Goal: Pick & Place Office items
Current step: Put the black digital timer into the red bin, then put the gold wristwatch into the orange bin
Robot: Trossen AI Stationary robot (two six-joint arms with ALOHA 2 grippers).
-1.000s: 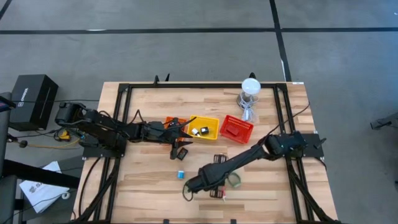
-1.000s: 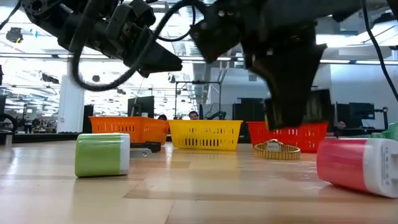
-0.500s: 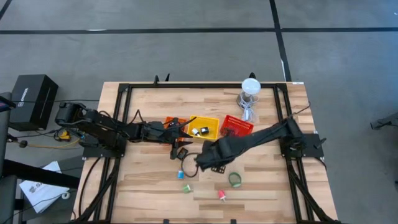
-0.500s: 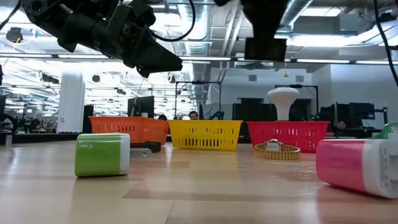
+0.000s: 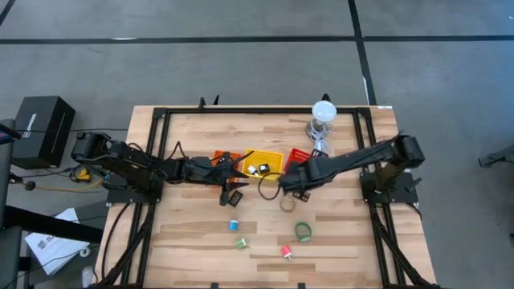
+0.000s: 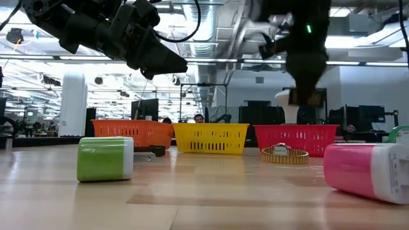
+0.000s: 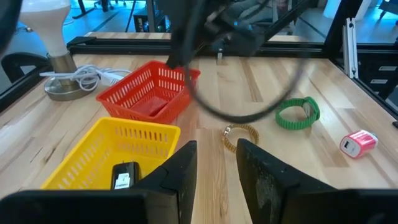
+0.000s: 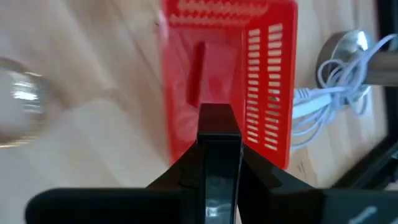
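Right gripper clamping, seemingly, black piece

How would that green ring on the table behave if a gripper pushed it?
The green ring lies flat, so it would probably slide rather than roll. It looks like a thin open band, likely light and somewhat bendy, so pinching it might squash it.

Three plastic mesh baskets: one orange, one yellow, one red. One green band ring, one gold bracelet. Small blocks on wood: one blue, one green, one pink.
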